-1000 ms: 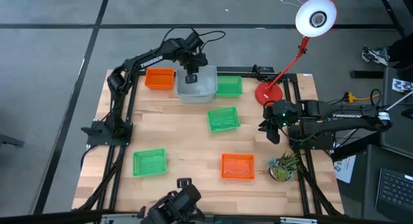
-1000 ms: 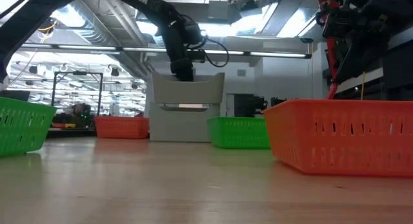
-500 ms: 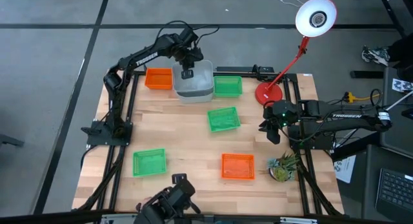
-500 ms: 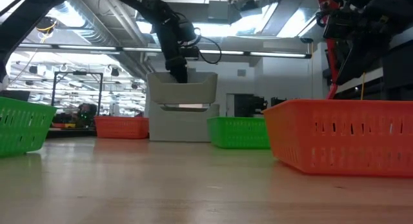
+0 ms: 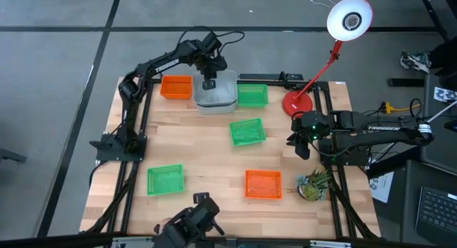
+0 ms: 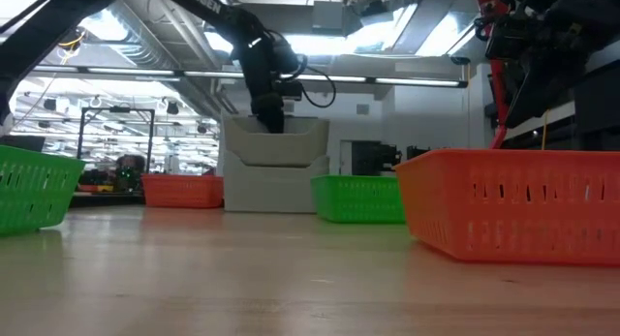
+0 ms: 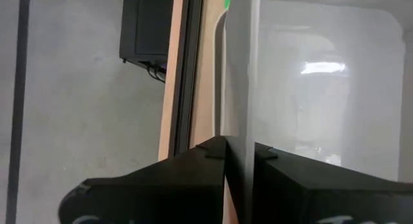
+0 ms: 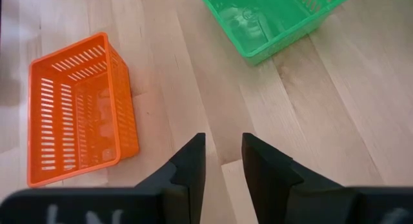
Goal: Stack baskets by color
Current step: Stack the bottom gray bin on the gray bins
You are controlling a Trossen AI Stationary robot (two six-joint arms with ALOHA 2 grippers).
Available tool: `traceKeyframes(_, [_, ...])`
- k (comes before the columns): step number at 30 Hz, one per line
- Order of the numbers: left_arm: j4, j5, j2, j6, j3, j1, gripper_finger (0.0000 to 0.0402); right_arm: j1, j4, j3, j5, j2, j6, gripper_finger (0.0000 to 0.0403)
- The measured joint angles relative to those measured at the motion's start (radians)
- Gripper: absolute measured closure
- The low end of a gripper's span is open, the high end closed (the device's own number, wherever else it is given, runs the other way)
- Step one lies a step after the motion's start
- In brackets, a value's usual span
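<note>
High view: left gripper (image 5: 208, 82) clamped on the wall of a grey-white basket (image 5: 216, 91), seating it into the grey stack at the back edge.
Pinching one side wall, as the left wrist view shows, lets the basket hang tilted, so it doesn't look lined up to nest cleanly; low view has it sitting partly into the grey basket below, not fully down by my read. The stack sits between an orange basket (image 5: 176, 86) and a green basket (image 5: 253, 96), touching or just beside both. Relative to the grey stack: second green basket (image 5: 247, 131) nearer the front, third green (image 5: 165, 179) and second orange (image 5: 263, 184) well apart near the front edge. Right gripper (image 5: 300, 146) waits beside the red lamp (image 5: 298, 103), fingers parted, nothing between them. Orange and green not stacked yet.
</note>
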Motion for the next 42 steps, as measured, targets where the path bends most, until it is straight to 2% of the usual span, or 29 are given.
traceKeyframes(6, [0.007, 0.002, 0.004, -0.009, 0.0, -0.011, 0.0397, 0.0, -0.001, 0.0, 0.0, 0.0, 0.0, 0.0303])
traceKeyframes(17, [-0.027, 0.004, 0.004, -0.051, 0.0, -0.04, 0.0319, 0.0, -0.007, 0.0, 0.0, 0.0, -0.001, 0.0303])
traceKeyframes(23, [-0.026, -0.002, 0.0, -0.052, 0.001, -0.043, 0.0309, 0.0, -0.014, 0.0, 0.0, 0.0, -0.002, 0.0303])
traceKeyframes(30, [-0.101, -0.015, -0.002, -0.058, 0.143, -0.062, 0.0308, 0.0, -0.015, 0.0, 0.0, 0.0, -0.001, 0.0303])
traceKeyframes(33, [-0.13, -0.108, -0.002, -0.058, 0.225, -0.083, 0.0309, 0.0, -0.015, 0.0, 0.0, 0.0, -0.002, 0.0303])
traceKeyframes(36, [-0.151, -0.288, -0.005, -0.058, 0.261, -0.113, 0.0313, 0.0, -0.015, 0.0, 0.0, 0.0, -0.004, 0.0303])
traceKeyframes(38, [-0.158, -0.396, -0.004, -0.033, 0.255, -0.139, 0.0317, 0.0, -0.015, 0.0, 0.0, 0.0, -0.004, 0.0303])
traceKeyframes(42, [-0.125, -0.536, -0.004, -0.032, 0.195, -0.203, 0.0342, 0.0, -0.015, 0.0, 0.001, 0.0, -0.024, 0.0303])
